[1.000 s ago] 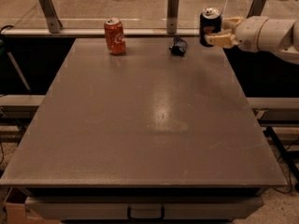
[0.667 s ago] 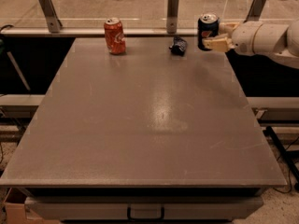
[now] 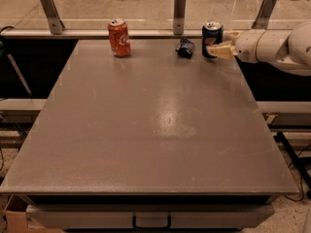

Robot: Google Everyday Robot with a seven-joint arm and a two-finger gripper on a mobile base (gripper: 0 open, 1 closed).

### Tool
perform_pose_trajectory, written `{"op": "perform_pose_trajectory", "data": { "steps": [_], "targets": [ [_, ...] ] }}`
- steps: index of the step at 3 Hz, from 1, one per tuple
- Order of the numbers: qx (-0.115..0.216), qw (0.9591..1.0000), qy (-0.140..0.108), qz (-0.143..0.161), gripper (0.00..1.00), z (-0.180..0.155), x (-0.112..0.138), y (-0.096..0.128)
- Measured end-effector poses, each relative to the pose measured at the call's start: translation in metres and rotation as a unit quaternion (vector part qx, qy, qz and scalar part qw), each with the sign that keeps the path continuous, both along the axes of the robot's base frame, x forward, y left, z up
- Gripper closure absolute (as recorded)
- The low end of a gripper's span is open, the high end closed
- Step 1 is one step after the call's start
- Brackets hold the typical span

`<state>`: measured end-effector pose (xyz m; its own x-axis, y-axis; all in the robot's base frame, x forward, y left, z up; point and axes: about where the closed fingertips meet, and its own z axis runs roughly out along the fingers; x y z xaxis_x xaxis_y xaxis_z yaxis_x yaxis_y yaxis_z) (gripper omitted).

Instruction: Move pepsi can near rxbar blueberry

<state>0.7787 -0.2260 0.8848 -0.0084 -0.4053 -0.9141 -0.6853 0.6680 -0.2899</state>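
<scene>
No text can be read anywhere. The gripper is letting go of the pepsi can at the table's far right.

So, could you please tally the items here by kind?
Cans: 2 (orange-red can; pepsi can, being let go by the gripper at the far right of the table)
Snack bars: 1 (rxbar blueberry)
Total: 3

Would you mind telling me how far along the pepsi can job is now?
Done: the pepsi can is set down at the back of the table. Now: the can is close beside the rxbar blueberry, a gap between them. Left: probably to finish letting go and pull back.
</scene>
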Motion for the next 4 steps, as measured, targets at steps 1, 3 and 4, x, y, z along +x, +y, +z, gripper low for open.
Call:
{"op": "perform_pose_trajectory", "data": {
  "steps": [1,3,4],
  "targets": [
    [0.008,1.0000,0.004,0.003,0.28,-0.004,0.001,0.004],
    [0.022,0.9992,0.009,0.033,0.00,-0.005,-0.005,0.024],
    [0.025,0.9989,0.008,0.039,0.00,-0.001,-0.016,0.025]
  ]
}}
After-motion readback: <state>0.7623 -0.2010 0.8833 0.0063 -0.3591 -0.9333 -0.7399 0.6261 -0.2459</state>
